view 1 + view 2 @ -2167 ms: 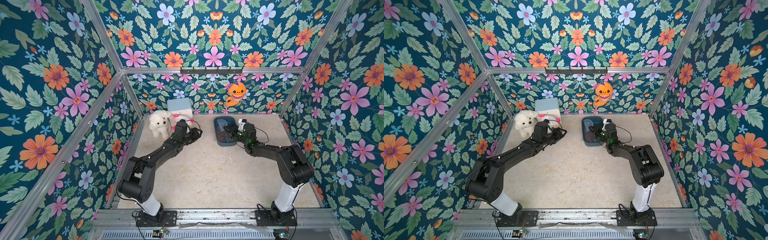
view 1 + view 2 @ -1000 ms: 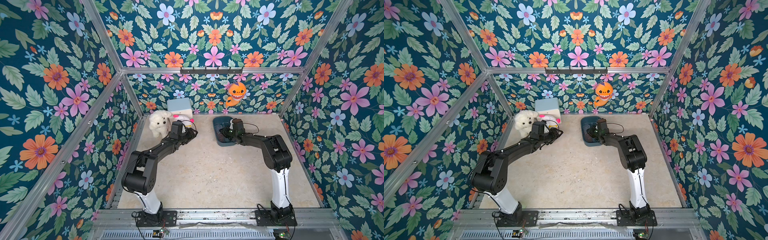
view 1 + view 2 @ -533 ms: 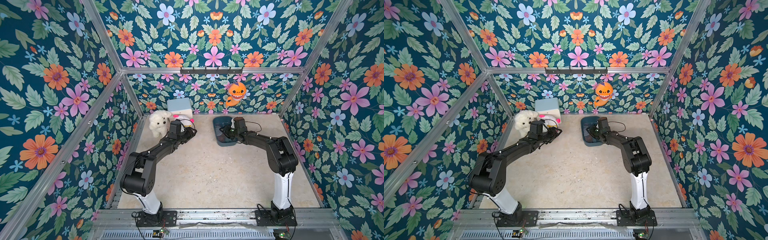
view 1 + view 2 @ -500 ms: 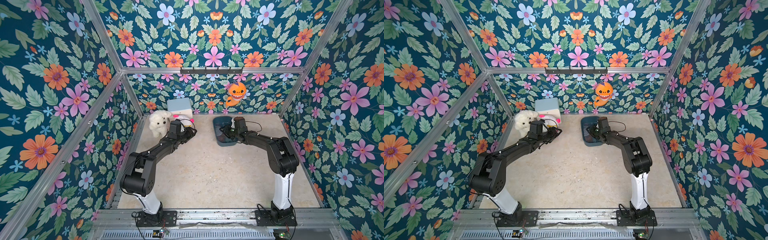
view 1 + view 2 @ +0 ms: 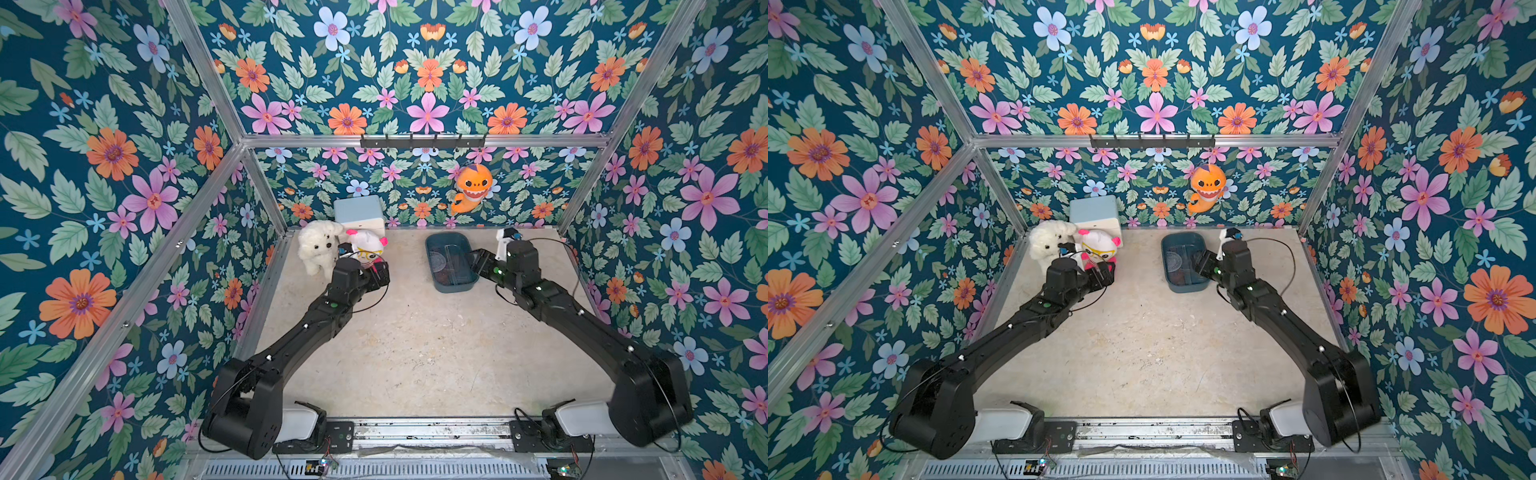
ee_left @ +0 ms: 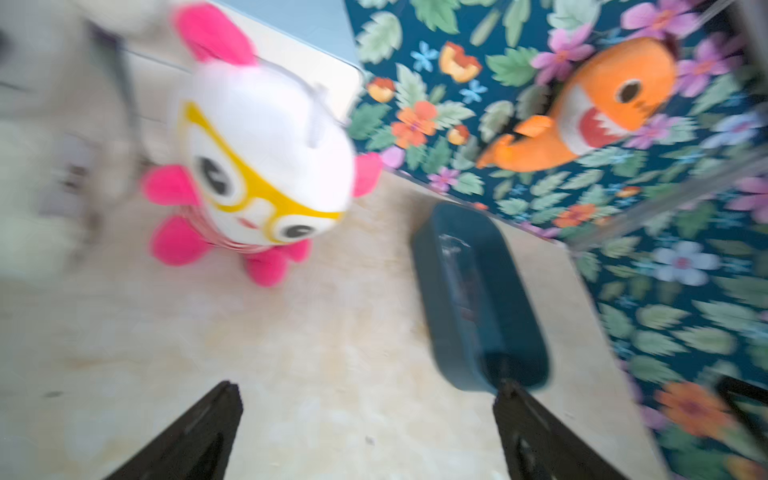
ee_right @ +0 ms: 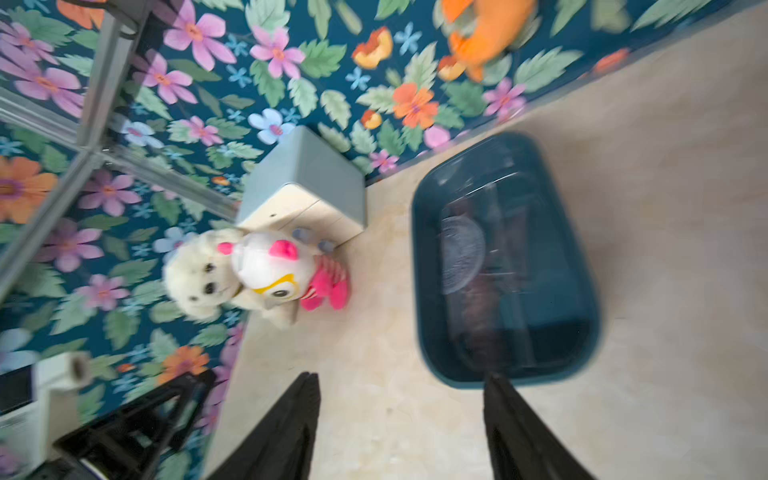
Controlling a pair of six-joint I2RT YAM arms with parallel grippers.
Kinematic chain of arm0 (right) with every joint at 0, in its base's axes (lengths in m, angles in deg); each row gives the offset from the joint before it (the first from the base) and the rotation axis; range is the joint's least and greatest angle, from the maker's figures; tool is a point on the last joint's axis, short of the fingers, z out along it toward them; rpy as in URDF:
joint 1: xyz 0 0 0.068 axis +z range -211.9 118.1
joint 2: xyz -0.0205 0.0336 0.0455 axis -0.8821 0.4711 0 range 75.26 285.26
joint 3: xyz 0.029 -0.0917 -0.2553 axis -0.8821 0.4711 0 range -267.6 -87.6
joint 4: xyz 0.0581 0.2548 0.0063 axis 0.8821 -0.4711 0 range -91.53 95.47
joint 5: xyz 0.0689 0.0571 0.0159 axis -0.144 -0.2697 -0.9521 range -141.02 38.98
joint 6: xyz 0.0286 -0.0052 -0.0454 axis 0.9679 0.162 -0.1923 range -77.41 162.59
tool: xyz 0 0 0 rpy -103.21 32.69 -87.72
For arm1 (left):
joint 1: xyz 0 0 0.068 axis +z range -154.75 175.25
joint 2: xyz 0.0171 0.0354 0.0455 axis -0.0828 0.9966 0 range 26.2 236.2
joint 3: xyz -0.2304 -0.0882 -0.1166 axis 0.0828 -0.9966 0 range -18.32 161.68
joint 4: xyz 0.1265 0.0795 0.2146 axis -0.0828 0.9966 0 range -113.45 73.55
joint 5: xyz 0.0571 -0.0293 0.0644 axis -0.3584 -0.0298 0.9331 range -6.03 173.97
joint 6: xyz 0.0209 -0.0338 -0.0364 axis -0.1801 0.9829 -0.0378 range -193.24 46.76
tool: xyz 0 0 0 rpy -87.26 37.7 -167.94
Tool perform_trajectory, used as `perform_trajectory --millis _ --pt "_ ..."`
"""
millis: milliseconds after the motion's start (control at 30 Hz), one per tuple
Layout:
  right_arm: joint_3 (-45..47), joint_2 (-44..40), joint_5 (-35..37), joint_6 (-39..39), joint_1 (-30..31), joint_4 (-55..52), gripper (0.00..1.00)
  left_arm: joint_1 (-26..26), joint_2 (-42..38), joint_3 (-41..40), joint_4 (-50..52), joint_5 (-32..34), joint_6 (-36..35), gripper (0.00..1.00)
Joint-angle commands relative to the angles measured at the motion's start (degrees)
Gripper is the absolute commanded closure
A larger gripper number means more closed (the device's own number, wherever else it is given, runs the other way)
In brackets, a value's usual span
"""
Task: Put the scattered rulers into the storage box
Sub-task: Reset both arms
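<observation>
The dark teal storage box (image 5: 455, 286) (image 5: 1187, 286) stands at the back of the table, right of centre. The rulers (image 5: 446, 266) (image 7: 478, 291) lie inside it, a clear protractor (image 7: 461, 253) beside brownish straight ones. My right gripper (image 5: 478, 264) (image 7: 401, 378) hovers at the box's right rim, open and empty, with bare table between its fingers. My left gripper (image 5: 380, 272) (image 6: 368, 388) is open and empty too, just in front of the pink-and-white plush. The storage box (image 6: 440, 316) lies beyond one of its fingers. I see no ruler on the table.
A white fluffy dog plush (image 5: 316, 249) and a pink-and-white plush (image 5: 368, 247) sit at the back left, in front of a pale blue and white cube box (image 5: 359, 212). An orange shark plush (image 5: 471, 187) hangs on the back wall. Floral walls close in three sides.
Both grippers have opened. The right arm has swung from over the storage box to its right side and risen. The left arm has stayed by the plush toys.
</observation>
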State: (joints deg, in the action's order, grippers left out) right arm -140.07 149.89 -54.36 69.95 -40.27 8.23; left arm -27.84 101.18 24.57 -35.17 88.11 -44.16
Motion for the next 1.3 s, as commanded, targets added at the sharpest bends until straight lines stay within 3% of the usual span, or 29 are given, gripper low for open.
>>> perform_trajectory --millis 0,100,200,267,433,533,667,800,867,933,1000,1033,1100,1167,1267 --pt "10.79 -9.15 17.05 -20.17 -1.04 3.32 0.11 -1.07 -3.32 -6.74 -9.01 19.09 -21.01 0.01" --pt "27.79 -18.50 23.54 -36.18 -1.12 20.61 0.03 -0.58 -8.06 -17.70 -23.31 24.49 -28.46 0.01" --pt "38.16 -22.91 29.60 -35.52 -3.60 32.68 0.01 0.71 -8.72 -24.42 -27.61 19.87 -36.11 0.01" --pt "40.08 -21.90 28.72 -30.14 -7.73 32.35 0.01 2.08 -6.87 -25.87 -27.93 19.24 -32.83 0.01" --pt "48.13 -14.03 33.49 -31.11 -9.91 51.79 0.01 6.58 0.38 -27.52 -36.24 13.77 -35.45 0.02" --pt "47.73 -11.08 27.49 -29.94 -13.41 54.70 0.01 10.16 3.47 -27.04 -42.09 7.95 -32.72 0.05" --pt "44.79 -3.30 20.62 -26.51 -17.40 56.99 0.01 12.37 6.54 -26.17 -45.67 6.01 -35.12 0.01" --pt "43.55 12.83 21.93 -27.84 -17.34 74.88 0.00 17.69 10.03 -26.66 -50.89 1.54 -33.36 0.01" --pt "40.37 6.22 18.57 -24.85 -18.63 57.10 0.01 19.38 12.83 -26.12 -52.78 3.14 -30.73 0.01" --pt "38.14 9.79 15.46 -24.20 -21.11 59.43 0.01 21.54 17.11 -25.87 -57.63 1.13 -29.15 0.01" --pt "35.89 7.18 13.52 -23.07 -21.85 49.22 0.01 22.21 16.67 -25.48 -55.60 0.08 -28.47 0.01" --pt "36.85 9.11 13.11 -23.29 -22.35 55.01 0.01 22.26 16.80 -25.52 -56.02 0.01 -28.38 0.01" --pt "36.00 7.16 12.04 -22.58 -22.78 49.51 0.01 22.42 16.70 -25.37 -55.34 -0.39 -28.21 0.01" --pt "37.15 8.89 11.88 -22.95 -23.03 54.99 0.01 22.94 16.65 -25.09 -54.61 -1.17 -27.90 0.01" --pt "36.63 7.94 11.31 -23.38 -23.03 52.24 0.01 23.11 16.69 -25.07 -54.72 -1.51 -27.72 0.01"
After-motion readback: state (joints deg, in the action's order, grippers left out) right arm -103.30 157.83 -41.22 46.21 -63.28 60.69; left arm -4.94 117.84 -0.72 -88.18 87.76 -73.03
